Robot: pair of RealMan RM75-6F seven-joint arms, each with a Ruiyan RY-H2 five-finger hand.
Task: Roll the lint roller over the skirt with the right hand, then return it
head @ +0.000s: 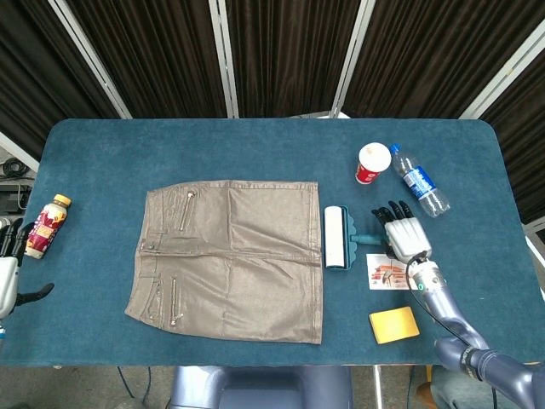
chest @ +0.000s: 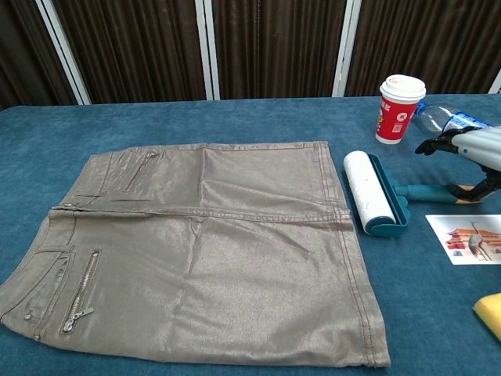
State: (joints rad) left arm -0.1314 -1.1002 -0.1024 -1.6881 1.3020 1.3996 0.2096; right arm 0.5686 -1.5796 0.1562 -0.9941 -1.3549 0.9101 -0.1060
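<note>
text: none legible | red cup (chest: 397,110) behind lint roller (chest: 378,196): white marks, unreadable | water bottle (head: 420,181) right of cup: blue label, print too small | card (chest: 470,238) right of lint roller: picture only, no words readable | drink bottle (head: 47,225) far left: label blurred

Your right hand (head: 403,236) hovers over the table's right half, fingers partly curled, holding nothing. Your left hand (head: 8,268) sits at the left edge, fingers apart.
</note>
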